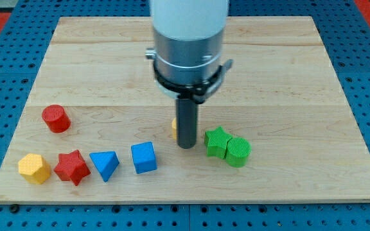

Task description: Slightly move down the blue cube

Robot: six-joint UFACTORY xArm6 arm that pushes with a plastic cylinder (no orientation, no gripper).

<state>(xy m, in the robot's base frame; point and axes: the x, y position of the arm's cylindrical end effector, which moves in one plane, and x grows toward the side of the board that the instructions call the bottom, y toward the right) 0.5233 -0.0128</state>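
Note:
The blue cube (144,157) sits on the wooden board (288,83) near the view's bottom, left of centre. My tip (186,145) is at the end of the dark rod, to the right of the cube and a little above it, with a gap between them. A yellow block (174,128) is mostly hidden behind the rod; only its left edge shows, and its shape cannot be made out.
A blue triangle (105,164), a red star (72,167) and a yellow hexagon (33,168) line up left of the cube. A red cylinder (56,119) lies above them. A green star (216,142) and a green cylinder (238,151) touch right of my tip.

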